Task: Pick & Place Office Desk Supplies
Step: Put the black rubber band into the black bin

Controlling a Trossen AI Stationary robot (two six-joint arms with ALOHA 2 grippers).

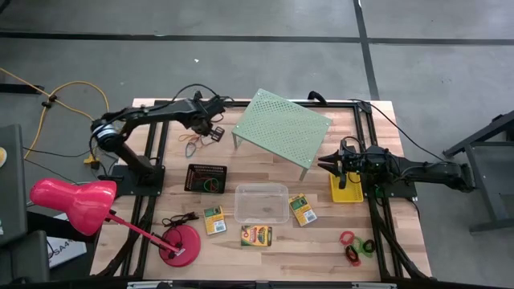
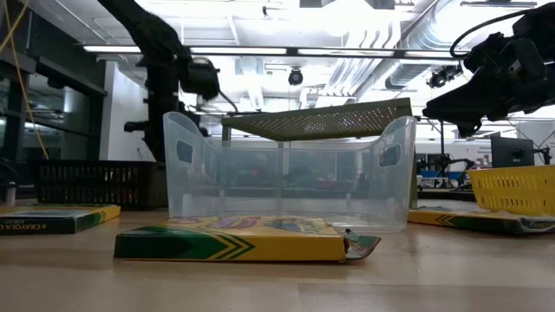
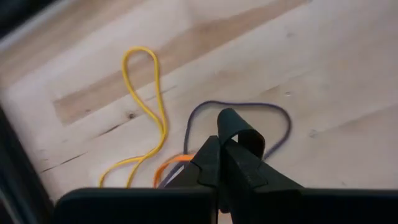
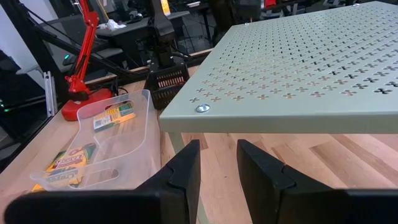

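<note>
Left gripper (image 3: pixel 225 163) is just above the wooden tabletop (image 3: pixel 323 68), jaws clenched over the thin orange rubber band (image 3: pixel 176 163); yellow (image 3: pixel 144 93) and purple (image 3: pixel 273 112) bands lie just beside it. Whether the band is truly pinched is unclear. Judged step: picking; next, a lift toward the small black mesh tray (image 1: pixel 206 177) nearby. Right gripper (image 4: pixel 214 165) waits part-open above the yellow basket (image 1: pixel 347 193).

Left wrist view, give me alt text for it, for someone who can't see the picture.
The left gripper, fingers shut, is just above a wooden table with loose rubber bands. An orange band runs in under its fingers; a purple band loops around the fingertips and a yellow band lies beside them.
</note>
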